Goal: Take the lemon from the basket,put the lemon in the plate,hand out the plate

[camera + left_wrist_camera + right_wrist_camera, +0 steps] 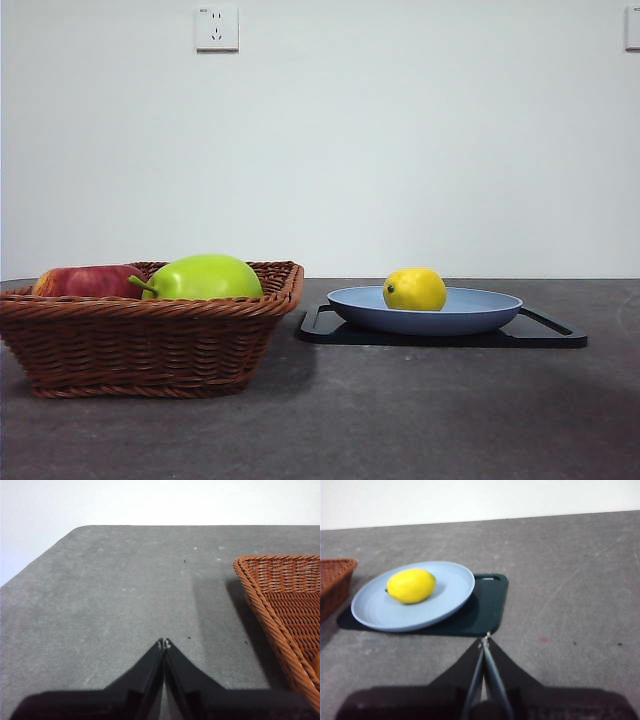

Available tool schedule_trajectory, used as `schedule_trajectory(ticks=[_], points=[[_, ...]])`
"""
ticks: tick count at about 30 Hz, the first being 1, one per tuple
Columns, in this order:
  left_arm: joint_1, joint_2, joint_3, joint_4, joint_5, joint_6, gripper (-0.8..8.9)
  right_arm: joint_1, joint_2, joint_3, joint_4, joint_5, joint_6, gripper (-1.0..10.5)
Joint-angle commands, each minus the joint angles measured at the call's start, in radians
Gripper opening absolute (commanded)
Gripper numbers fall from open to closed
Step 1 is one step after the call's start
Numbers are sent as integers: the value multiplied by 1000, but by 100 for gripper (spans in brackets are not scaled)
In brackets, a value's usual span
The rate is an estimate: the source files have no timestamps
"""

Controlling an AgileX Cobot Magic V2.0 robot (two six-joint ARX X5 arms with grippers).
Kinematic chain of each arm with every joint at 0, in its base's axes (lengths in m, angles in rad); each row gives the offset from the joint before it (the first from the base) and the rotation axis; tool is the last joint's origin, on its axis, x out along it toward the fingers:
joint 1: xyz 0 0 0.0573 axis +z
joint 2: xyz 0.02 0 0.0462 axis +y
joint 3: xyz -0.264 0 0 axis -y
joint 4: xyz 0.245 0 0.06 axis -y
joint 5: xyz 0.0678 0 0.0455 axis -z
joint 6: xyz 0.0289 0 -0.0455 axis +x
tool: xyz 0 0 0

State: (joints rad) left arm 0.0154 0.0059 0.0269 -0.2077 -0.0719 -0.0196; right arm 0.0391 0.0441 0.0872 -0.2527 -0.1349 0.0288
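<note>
The yellow lemon [414, 289] lies in the light-blue plate [470, 314], which rests on a flat black tray [540, 334]. The right wrist view shows the lemon [411, 585] on the plate [450, 597] too. The brown wicker basket [140, 340] stands at the left and holds a red apple [88, 281] and a yellow-green stemmed fruit [205, 277]. My right gripper [484, 639] is shut and empty, apart from the plate, by the tray's near corner. My left gripper [164, 642] is shut and empty over bare table beside the basket's corner [280, 605].
The black tray [487, 605] has cut-out handles at its ends. The grey table's edge and cut corner [75, 532] show in the left wrist view. A white wall with a socket [217, 28] stands behind the table.
</note>
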Motion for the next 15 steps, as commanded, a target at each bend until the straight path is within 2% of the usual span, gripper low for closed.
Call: schedule_trajectory(ticks=[1,15], points=[[3,-4,-8,5,-2,-6,8,0,-9,-22,16,4,-19,3],[3,-4,-8,5,-2,-6,8,0,-45,-72,61,10,-23,3]])
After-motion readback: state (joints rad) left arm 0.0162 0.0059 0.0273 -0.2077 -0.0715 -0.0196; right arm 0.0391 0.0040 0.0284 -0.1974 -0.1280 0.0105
